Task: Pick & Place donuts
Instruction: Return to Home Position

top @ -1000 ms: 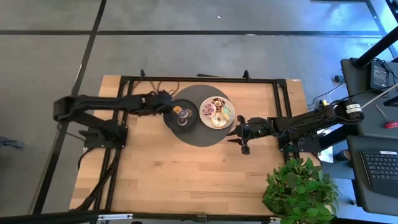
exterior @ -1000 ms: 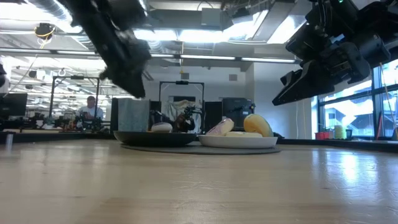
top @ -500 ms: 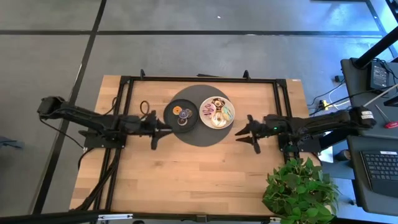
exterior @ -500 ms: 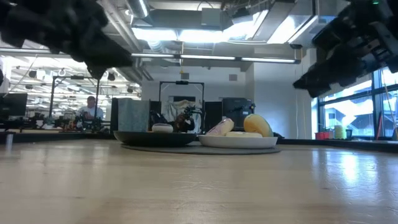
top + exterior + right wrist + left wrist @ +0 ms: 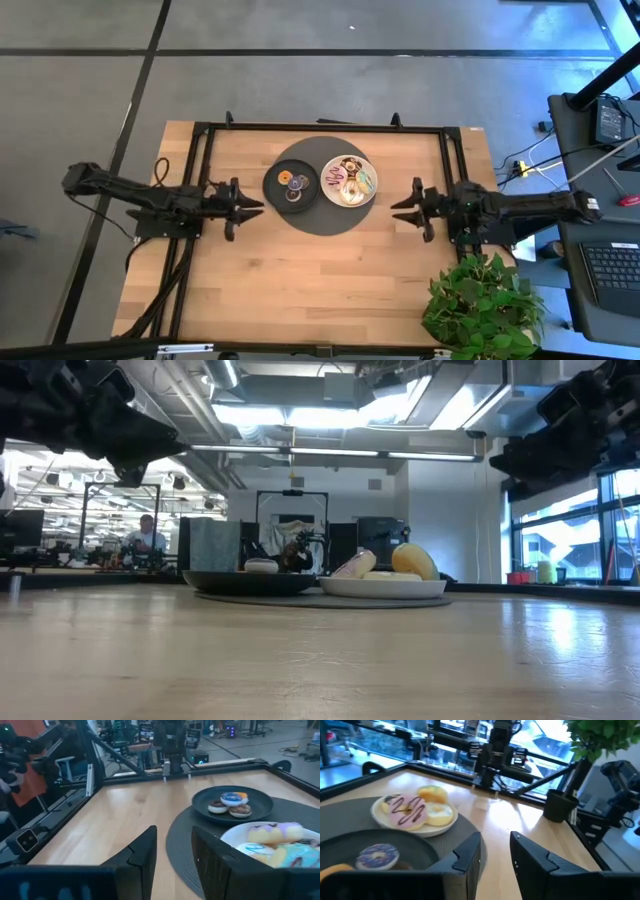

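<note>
The left gripper [image 5: 250,207] and the right gripper [image 5: 408,208] hang empty, one on each side of the donuts [image 5: 349,181].
The left gripper [image 5: 495,837] has two dark, flat fingers a little apart with nothing between them. Its arm lies long and low over the left side of the table [image 5: 300,280] and points at the plates. The right gripper [image 5: 174,831] does the same from the right side, with its fingers a little apart and empty. Both are up off the tabletop and well apart from the plates. The small donuts [image 5: 234,804] are little rings in blue, orange and brown. They sit on the shiny round black plate [image 5: 268,186], nearer the left gripper. The big donuts [image 5: 415,807], with pink, yellow and white icing, are piled on the round white plate [image 5: 323,182] just beside it, nearer the right gripper. Both plates rest on a round dark mat [image 5: 320,222] on the smooth, pale wood.
</note>
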`<act>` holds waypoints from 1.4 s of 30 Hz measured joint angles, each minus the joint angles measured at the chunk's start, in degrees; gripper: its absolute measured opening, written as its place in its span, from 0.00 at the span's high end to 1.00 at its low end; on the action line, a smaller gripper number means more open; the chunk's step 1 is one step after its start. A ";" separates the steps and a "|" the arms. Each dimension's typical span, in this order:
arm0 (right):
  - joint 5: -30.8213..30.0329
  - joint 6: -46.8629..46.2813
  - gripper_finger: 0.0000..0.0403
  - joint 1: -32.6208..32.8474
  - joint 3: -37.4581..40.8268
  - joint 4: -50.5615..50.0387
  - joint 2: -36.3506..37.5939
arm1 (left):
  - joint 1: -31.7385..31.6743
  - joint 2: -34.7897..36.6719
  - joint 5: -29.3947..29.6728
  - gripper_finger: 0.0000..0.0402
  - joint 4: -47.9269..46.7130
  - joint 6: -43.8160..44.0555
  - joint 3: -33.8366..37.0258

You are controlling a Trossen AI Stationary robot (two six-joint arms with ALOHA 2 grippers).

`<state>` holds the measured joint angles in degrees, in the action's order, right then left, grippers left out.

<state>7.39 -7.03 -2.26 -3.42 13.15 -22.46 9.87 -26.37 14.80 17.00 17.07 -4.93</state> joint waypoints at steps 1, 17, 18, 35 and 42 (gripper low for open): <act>0.14 -0.02 0.69 -0.47 0.00 -1.05 1.08 | -0.32 1.77 0.06 0.75 -2.12 0.09 0.02; 2.80 -0.31 0.69 -1.99 0.04 -9.29 11.65 | -1.03 24.45 3.20 0.75 -22.57 -1.32 0.04; 2.80 -0.31 0.69 -1.99 0.04 -9.80 12.20 | -1.03 25.74 3.53 0.75 -23.49 -1.28 0.04; 0.16 -0.17 0.69 -2.04 0.04 -15.88 19.14 | -1.03 26.39 6.18 0.75 -22.40 -1.19 1.25; -0.58 -0.04 0.69 -2.01 0.04 -15.42 19.14 | -1.03 26.39 8.24 0.75 -22.47 -1.78 1.25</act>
<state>6.81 -7.07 -4.27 -3.38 -2.26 -3.31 8.84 0.01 23.03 -5.48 15.29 -3.68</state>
